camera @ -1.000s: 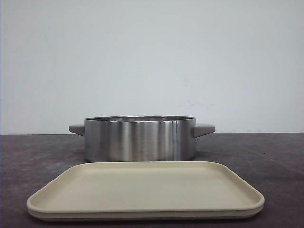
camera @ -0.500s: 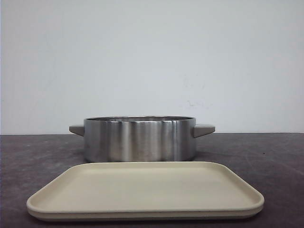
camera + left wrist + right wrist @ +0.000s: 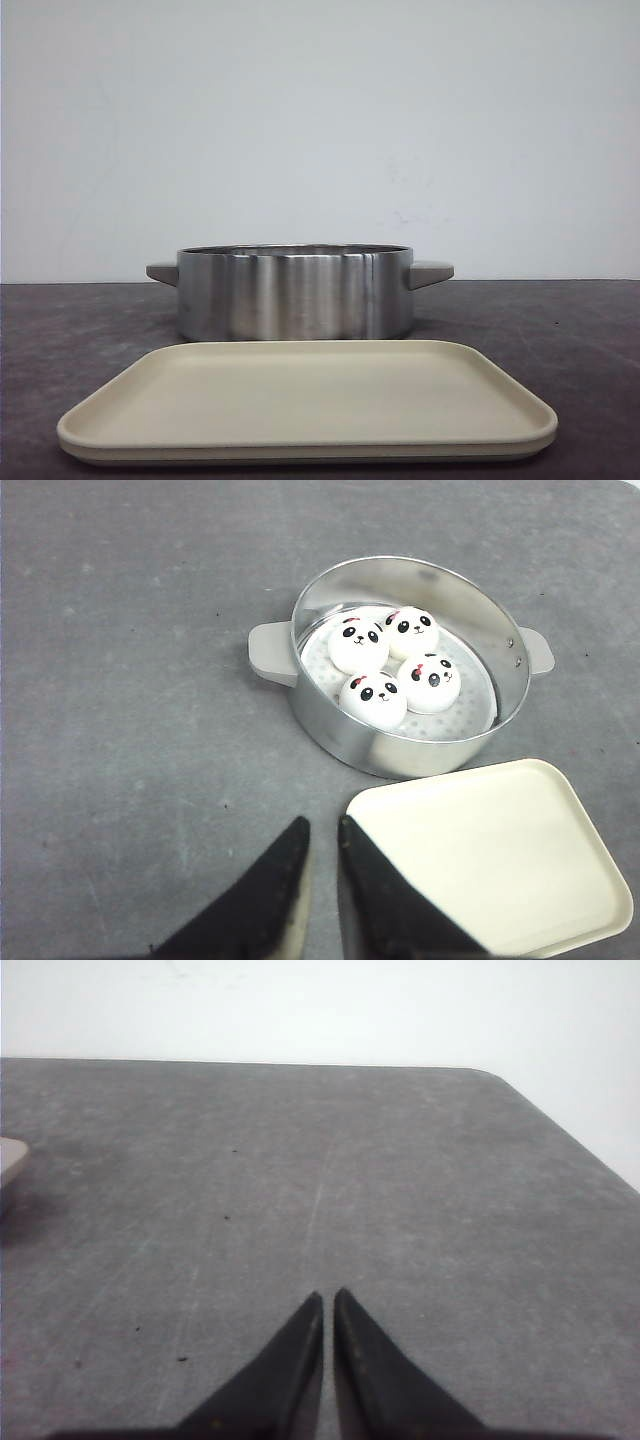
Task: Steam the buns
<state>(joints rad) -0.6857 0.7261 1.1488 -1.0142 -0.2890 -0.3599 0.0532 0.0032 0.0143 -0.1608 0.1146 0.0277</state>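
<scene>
So all four buns [image 3: 392, 664] sit packed together inside the steel steamer pot [image 3: 400, 750], on its perforated white insert, panda faces up. They're touching each other in a tight cluster, nudged toward the side of the pot with the grey handle [image 3: 268, 652] that's nearer the left arm. The beige tray [image 3: 500, 860] lies just beside the pot with nothing on it that I can see.

The thing that matters: from the left gripper [image 3: 322, 825], the pot is straight out ahead of the fingers and a bit across toward the tray side, well apart, with bare worktop [image 3: 130, 730] in between. The left fingers are nearly together with only a thin gap, holding nothing.

The right gripper [image 3: 328, 1298] is pressed closed too, empty, and its camera sees only open worktop plus a sliver of what's probably a pot handle [image 3: 10, 1160] at the edge. So my guess is the left arm is the better placed one for anything involving the buns. They're round domes, so there's no long axis to line up with; approach angle shouldn't matter much beyond clearing the pot wall.
</scene>
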